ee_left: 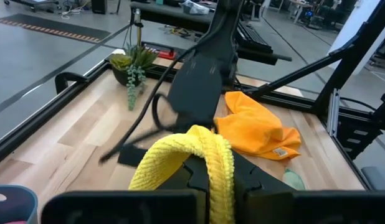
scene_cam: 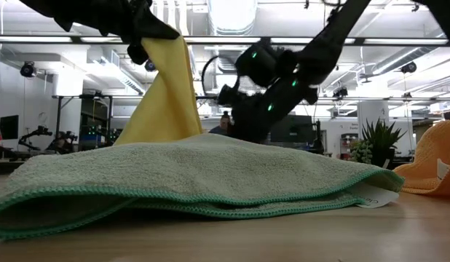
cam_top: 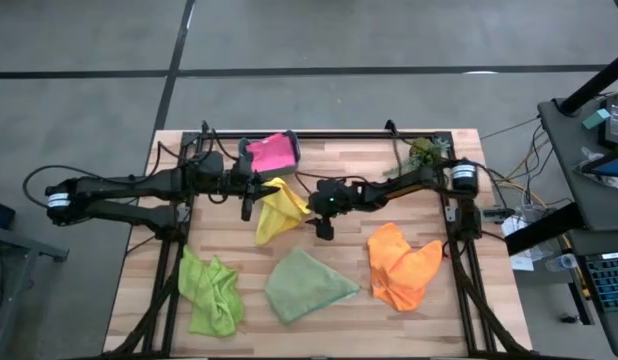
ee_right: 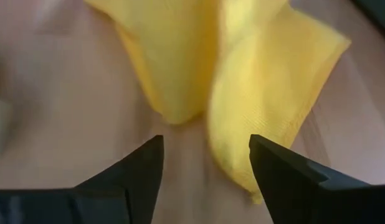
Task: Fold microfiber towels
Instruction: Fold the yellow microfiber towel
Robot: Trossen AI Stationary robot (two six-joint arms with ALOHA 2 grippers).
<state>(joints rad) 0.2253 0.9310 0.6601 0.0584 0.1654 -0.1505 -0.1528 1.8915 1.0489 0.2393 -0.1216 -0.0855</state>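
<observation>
Your left tool (cam_top: 251, 197) pinches the yellow towel (cam_top: 276, 208), hanging it above the surface (cam_top: 389, 160) so a free corner shows; your right tool (cam_top: 323, 222) is closing beside it.

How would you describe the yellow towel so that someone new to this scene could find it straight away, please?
Start at the wooden table and look to its middle, between the two dark arms. There the yellow towel hangs from the shut left gripper, with the half-open right gripper beside it. It is the only cloth lifted; the other towels lie on the table or in the bin.
</observation>
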